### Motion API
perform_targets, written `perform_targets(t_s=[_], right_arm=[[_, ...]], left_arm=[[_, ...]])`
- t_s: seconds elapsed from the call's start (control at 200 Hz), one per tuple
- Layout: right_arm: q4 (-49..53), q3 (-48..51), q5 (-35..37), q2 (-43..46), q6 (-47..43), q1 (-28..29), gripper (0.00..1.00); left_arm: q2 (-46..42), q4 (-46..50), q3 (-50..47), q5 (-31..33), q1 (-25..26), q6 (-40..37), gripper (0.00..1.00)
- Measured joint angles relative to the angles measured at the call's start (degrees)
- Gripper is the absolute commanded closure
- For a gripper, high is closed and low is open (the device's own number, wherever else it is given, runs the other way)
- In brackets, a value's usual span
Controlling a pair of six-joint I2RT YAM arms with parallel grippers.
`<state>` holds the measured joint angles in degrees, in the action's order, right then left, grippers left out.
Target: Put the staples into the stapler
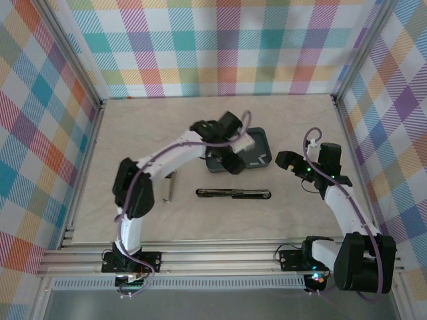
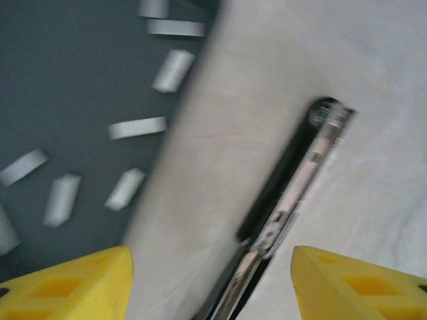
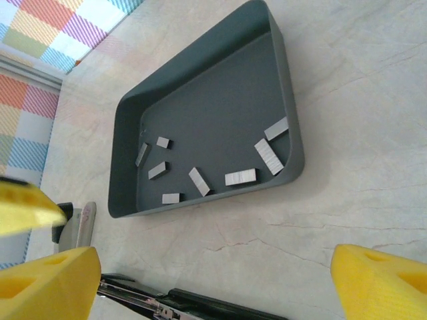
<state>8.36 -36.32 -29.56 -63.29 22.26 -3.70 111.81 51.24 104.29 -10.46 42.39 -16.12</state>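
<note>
While scanning outward from the arm bases, finding the stapler (image 1: 233, 193) lying opened flat on the table (image 1: 133, 133). Just beyond, seeing the left gripper (image 2: 210, 270) hovering with jaws spread wide, gripping nothing; at its right, the right gripper (image 3: 215, 270) gaping wider, empty. Farthest, spotting the staples (image 3: 240, 177) lying scattered loose inside the dark grey tray (image 3: 213, 100).

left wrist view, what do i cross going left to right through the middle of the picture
dark grey tray holding loose staples -> bare strip of table -> opened black stapler lying diagonally
</note>
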Motion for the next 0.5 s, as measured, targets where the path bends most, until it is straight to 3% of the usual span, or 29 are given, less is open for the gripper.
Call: perform_targets(t_s=[0.18, 0.5], right_arm=[[-2.1, 0.0, -1.6, 0.0, -0.6, 3.7, 0.11], [-6.4, 0.0, -3.1, -2.1, -2.2, 12.1, 0.11]], left_arm=[[-6.5, 1.7, -4.9, 5.6, -7.7, 8.1, 0.36], [-10.4, 5.5, -13.8, 14.0, -16.2, 18.6, 0.33]])
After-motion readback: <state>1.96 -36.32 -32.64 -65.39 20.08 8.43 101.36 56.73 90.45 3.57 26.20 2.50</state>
